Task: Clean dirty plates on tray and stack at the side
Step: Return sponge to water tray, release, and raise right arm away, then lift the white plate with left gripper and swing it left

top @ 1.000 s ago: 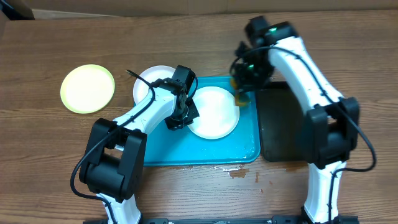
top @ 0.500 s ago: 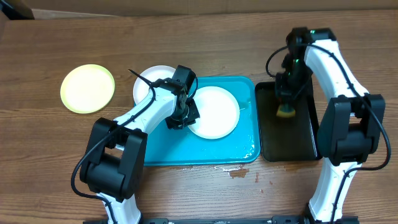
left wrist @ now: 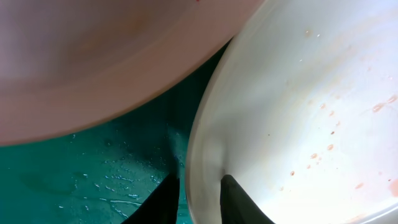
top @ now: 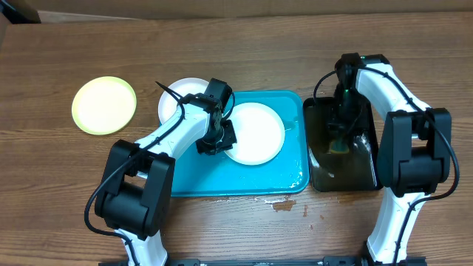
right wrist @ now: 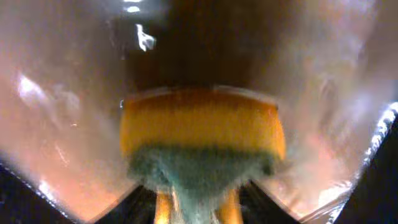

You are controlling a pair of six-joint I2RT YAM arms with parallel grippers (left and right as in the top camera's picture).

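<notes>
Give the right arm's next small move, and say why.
Probably let go of the sponge in the black tray and move the arm away: the right gripper is opening on it there, while orange smears show on the plate whose rim stands between the left gripper's open fingers.

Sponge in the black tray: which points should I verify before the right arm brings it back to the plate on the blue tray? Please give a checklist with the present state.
1. Sponge gripped by the right gripper: not ok, the gripper is opening.
2. Sponge dipped in the water of the black tray: ok.
3. Left gripper pinching the rim of the smeared white plate: not ok, its fingers are open around the rim.
4. That plate lying on the turquoise tray: ok.
5. Plate surface clean: not ok, there are orange smears on it.
6. How much water the sponge carries: cannot tell.
</notes>
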